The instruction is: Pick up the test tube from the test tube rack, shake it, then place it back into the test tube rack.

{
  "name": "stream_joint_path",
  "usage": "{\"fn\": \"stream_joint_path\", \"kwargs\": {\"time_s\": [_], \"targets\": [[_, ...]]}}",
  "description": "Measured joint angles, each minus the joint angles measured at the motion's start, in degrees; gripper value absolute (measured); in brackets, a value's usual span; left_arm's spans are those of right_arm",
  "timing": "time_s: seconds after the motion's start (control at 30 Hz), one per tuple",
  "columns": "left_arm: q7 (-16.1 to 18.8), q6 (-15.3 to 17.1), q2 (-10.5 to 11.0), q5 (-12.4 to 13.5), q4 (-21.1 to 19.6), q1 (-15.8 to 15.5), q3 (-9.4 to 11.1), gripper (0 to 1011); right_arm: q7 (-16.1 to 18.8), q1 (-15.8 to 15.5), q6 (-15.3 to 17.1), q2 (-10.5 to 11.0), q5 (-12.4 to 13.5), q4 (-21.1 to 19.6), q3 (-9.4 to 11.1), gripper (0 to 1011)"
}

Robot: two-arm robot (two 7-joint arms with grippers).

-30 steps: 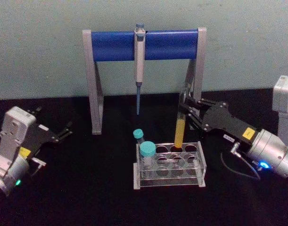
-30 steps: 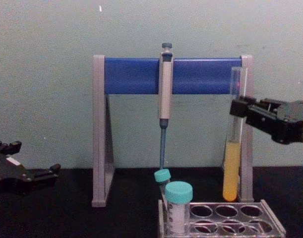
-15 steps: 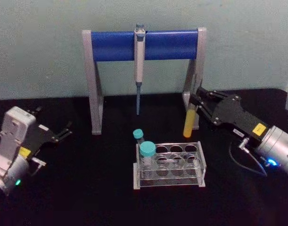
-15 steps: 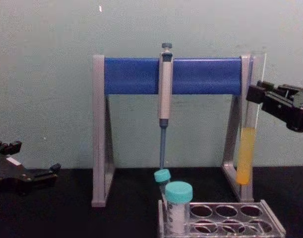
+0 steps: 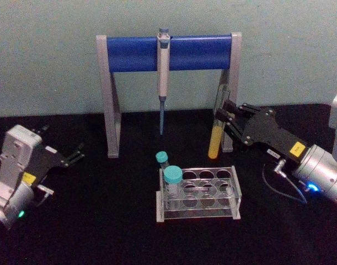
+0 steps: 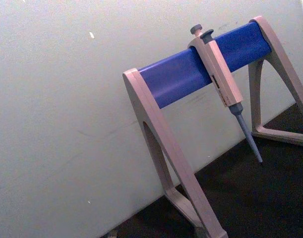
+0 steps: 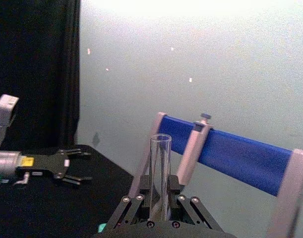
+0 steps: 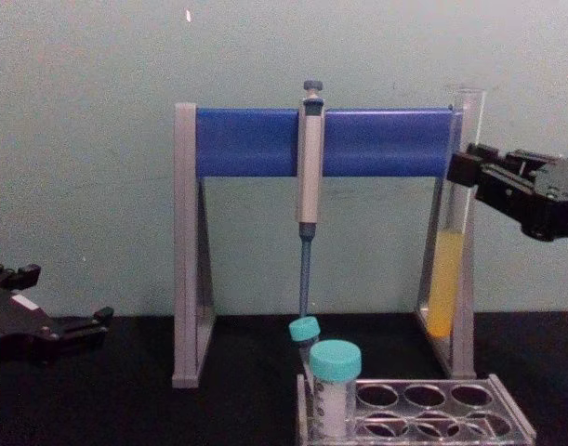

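Test tube, long slim clear glass, uncapped, yellow liquid in its lower part: out of the rack, in the air behind the rack's right end and just in front of the stand's right leg. Near upright, mouth up, likely because it has no cap.

Tall grey pipette stand with blue crossbar at the back, against the wall; grey-blue pipette hangs from the bar's middle.

Right gripper, black, reaches in from the right, fingers clamped on the tube's bare upper glass, above the liquid. That grip leaves the lower end free to swing. Looks like the shake step; return to rack not yet done.

Left gripper, black, parked low at the left, well apart, fingers spread, holding nothing.

Low translucent grey plastic rack with round holes sits front centre, right-hand holes empty for the return.

Two short teal-capped tubes stand at its left end, clear of the work.
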Motion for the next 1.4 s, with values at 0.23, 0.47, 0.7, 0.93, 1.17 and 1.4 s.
{"fn": "stream_joint_path", "kwargs": {"time_s": [0.23, 0.47, 0.7, 0.93, 1.17, 1.4], "targets": [[0.0, 0.0, 0.0, 0.0, 0.0, 0.0, 0.0, 1001, 2.94, 0.46, -0.87, 0.16, 0.99, 0.29, -0.99, 221], [0.0, 0.0, 0.0, 0.0, 0.0, 0.0, 0.0, 1001, 5.24, -0.35, -1.48, 1.43, 2.79, -0.59, -1.16, 220], [0.0, 0.0, 0.0, 0.0, 0.0, 0.0, 0.0, 1001, 6.4, -2.86, -1.68, 3.88, 4.89, -2.46, -0.35, 220], [0.0, 0.0, 0.0, 0.0, 0.0, 0.0, 0.0, 1001, 4.72, -4.94, -1.67, 5.44, 5.01, -3.54, 1.12, 221], [0.0, 0.0, 0.0, 0.0, 0.0, 0.0, 0.0, 1001, 2.4, -4.86, -0.97, 5.8, 3.45, -3.02, 2.21, 220], [0.0, 0.0, 0.0, 0.0, 0.0, 0.0, 0.0, 1001, 1.46, -2.19, 0.2, 4.87, 1.85, -0.53, 2.15, 221]]}}
